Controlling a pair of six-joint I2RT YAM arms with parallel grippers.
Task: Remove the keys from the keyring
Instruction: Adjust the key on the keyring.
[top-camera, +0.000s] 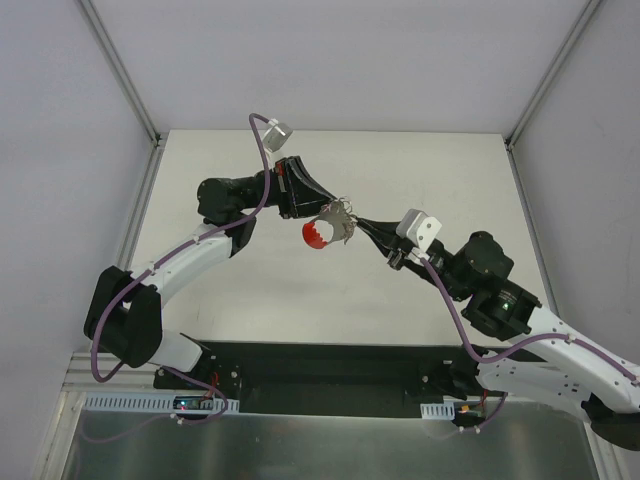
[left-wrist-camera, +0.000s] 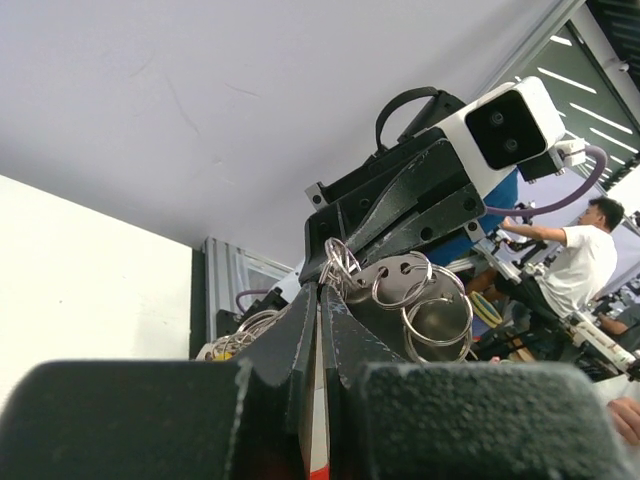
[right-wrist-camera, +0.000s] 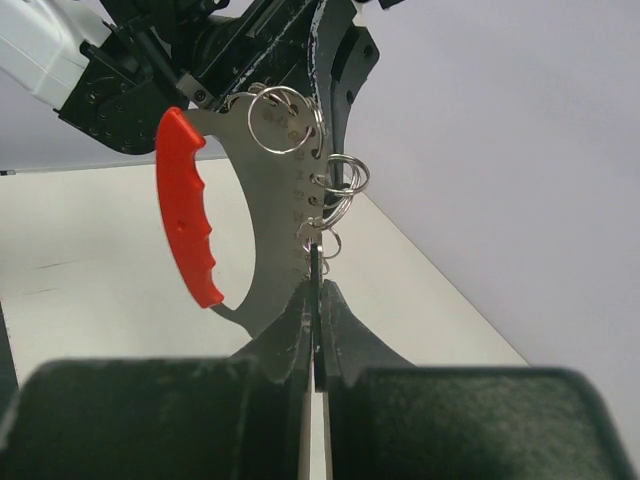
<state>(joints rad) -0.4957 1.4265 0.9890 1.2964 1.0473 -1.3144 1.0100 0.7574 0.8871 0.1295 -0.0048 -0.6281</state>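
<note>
**Right wrist view, nearest to farthest.** In the foreground the right gripper (right-wrist-camera: 316, 288) had its fingers pressed together edge-on upon the lower rim of the grey tag (right-wrist-camera: 268, 235). The tag was a flat crescent plate with the red plastic piece (right-wrist-camera: 185, 205) across its hollow inner side. Above the pinch, a row of holes down the tag's edge carried several small split rings. The largest, the keyring (right-wrist-camera: 285, 118), hung at the upper corner. Beyond it the left gripper (right-wrist-camera: 328, 120) was also clamped shut, at the top of the same bunch, so the assembly was held between the two arms. It appeared to be lifted off the table (right-wrist-camera: 90, 250), which lay behind and below.

**Hazards.** Both holds were thin edge pinches on smooth metal. A pull or twist by either arm could slide the tag out of one pinch and leave the bunch swinging from the other gripper, or drop it. The rings sat crowded together and were far finer than a fingertip. A ring could therefore snag on its neighbour, or spring back closed, instead of releasing a key.

**Not resolved.**
- No keys could be made out in any view; the jagged silvery cluster in the top view was the split rings.
- It was not clear which ring each key hung on.
- The left gripper's exact contact, whether on tag or ring, was masked by its own fingers.
- The lower part of both wrist views was blocked by the blurred gripper bodies.
</note>
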